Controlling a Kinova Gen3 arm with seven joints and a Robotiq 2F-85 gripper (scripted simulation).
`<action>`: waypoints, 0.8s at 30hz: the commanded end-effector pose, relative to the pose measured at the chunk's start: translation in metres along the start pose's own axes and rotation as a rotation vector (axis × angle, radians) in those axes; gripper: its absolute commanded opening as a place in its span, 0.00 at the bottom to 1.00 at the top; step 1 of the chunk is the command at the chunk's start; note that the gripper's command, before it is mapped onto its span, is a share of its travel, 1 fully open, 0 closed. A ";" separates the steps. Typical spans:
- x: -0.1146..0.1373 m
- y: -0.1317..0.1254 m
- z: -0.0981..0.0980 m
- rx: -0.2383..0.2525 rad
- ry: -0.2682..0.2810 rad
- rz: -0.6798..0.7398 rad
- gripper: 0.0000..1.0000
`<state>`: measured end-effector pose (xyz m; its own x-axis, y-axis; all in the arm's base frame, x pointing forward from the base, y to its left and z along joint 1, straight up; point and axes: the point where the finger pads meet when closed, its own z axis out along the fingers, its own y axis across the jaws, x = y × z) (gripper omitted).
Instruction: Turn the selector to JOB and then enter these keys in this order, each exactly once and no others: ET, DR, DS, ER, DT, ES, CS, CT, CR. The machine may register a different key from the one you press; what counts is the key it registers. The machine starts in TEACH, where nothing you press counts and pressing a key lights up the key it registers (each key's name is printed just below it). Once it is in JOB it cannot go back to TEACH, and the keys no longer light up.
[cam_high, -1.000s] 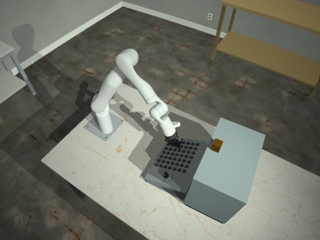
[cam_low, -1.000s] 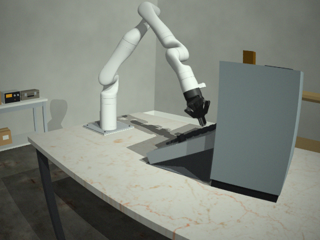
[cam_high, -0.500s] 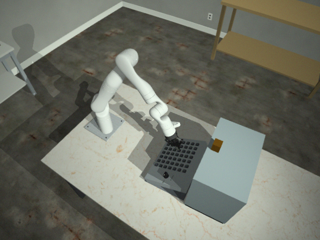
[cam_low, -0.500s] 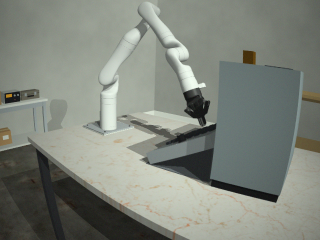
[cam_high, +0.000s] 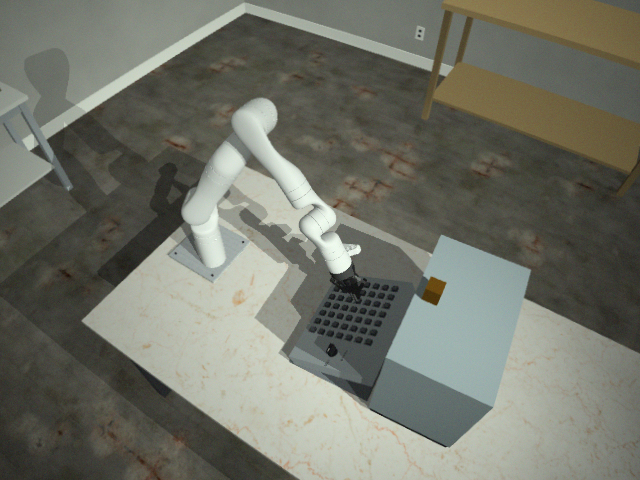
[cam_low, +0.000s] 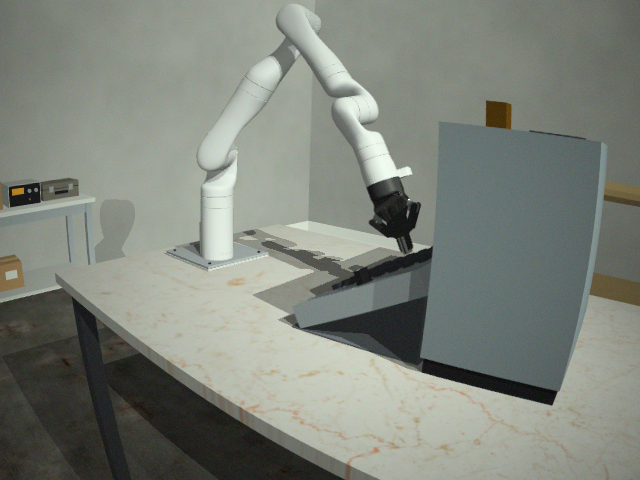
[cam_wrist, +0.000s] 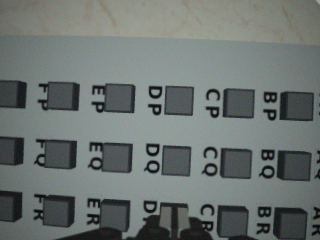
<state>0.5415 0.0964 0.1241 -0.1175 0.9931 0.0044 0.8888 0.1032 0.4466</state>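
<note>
The sloped grey keypad panel (cam_high: 361, 364) (cam_low: 361, 302) (cam_wrist: 150, 60) carries a grid of dark square keys, each with its name printed beside it. My gripper (cam_high: 356, 296) (cam_low: 404, 246) (cam_wrist: 173, 224) is shut and empty. Its tips point down at the panel's far rows. In the wrist view they cover the DR key, between the ER key (cam_wrist: 114, 215) and the CR key (cam_wrist: 233, 221); I cannot tell whether they touch it. The DQ key (cam_wrist: 176, 161) lies one row beyond. No key in view is lit. The black selector knob (cam_high: 331, 350) sits at the panel's near end.
The tall blue-grey machine housing (cam_high: 454, 335) (cam_low: 511, 248) stands just to the right of the panel, close to my wrist. A small orange block (cam_high: 434, 290) (cam_low: 498, 114) sits on its top edge. The arm base (cam_high: 209, 248) is bolted to the marble table (cam_high: 206, 335).
</note>
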 end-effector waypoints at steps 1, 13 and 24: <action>-0.001 0.003 0.002 -0.005 -0.002 -0.002 0.10; -0.001 0.003 0.008 -0.005 -0.002 -0.008 0.10; -0.001 0.002 0.010 -0.004 -0.001 -0.009 0.10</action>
<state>0.5448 0.0972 0.1171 -0.1202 0.9927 0.0044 0.8887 0.1056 0.4462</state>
